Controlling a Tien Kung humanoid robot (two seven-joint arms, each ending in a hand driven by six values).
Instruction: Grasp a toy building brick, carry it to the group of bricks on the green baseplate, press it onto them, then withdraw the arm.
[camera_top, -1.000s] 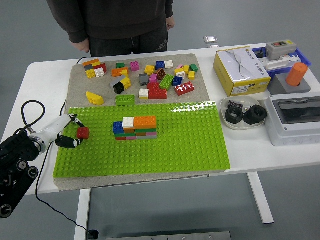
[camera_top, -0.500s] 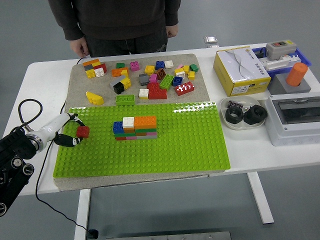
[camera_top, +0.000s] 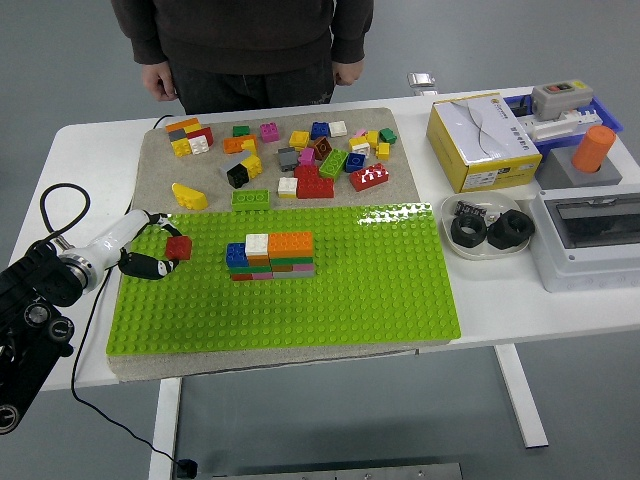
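Observation:
My left hand reaches in from the left edge over the green baseplate, its fingers shut on a small red brick. The brick is held above the plate's upper left part. To its right, in the plate's middle, stands the group of bricks: blue, white and orange on top, with green, red, brown and pink layers below. A gap of a few studs separates the held brick from the group. My right hand is out of view.
Several loose bricks lie on the grey mat behind the plate. A person stands at the far side, hands at their sides. A yellow box, a bowl with black parts and a grey electrical box stand at the right.
My left hand has carried the red brick up and to the right, closer to the group of bricks. The person shifted slightly right.

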